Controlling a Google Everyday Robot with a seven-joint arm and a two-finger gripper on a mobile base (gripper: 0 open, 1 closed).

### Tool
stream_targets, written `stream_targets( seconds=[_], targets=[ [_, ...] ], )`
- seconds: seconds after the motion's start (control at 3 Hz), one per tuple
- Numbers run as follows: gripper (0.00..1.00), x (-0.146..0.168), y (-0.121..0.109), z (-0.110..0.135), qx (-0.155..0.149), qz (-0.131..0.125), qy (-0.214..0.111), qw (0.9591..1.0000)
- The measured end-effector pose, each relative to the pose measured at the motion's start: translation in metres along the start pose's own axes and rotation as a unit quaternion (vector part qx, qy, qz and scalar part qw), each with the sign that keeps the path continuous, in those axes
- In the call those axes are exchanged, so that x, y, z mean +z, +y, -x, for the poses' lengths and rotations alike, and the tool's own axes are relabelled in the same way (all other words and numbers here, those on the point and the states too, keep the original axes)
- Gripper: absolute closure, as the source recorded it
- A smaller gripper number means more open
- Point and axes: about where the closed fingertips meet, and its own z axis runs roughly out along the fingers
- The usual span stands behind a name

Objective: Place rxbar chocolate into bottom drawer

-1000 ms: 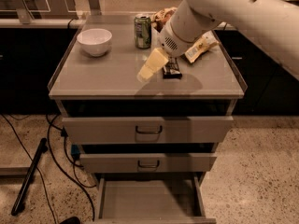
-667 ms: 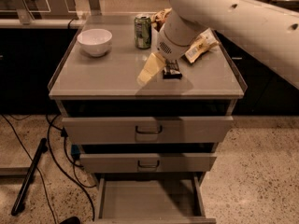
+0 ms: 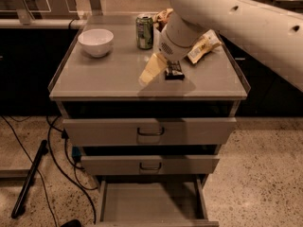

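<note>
The rxbar chocolate, a small dark bar with pale lettering, lies flat on the grey cabinet top, right of centre. My gripper, pale yellow, hangs from the big white arm and hovers above the top just left of the bar. The bar rests on the surface. The bottom drawer is pulled open below, a shallow grey tray with nothing in it. The two upper drawers are closed.
A white bowl stands at the back left, a green can at the back centre. A pale yellow snack pack lies right of my wrist, with a crinkled bag behind. Cables and a black pole lie on the floor at left.
My upper arm has swung a little to the left across the view. The gripper and the bar stay in about the same place.
</note>
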Motion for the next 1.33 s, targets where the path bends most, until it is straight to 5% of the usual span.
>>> stream_targets(
  seconds=[0.67,1.33],
  targets=[
    [0.0,0.011,-0.053,-0.04,0.068,-0.063,-0.017,0.9955],
    [0.0,0.029,-0.084,-0.066,0.156,-0.073,-0.032,0.9845]
  ],
)
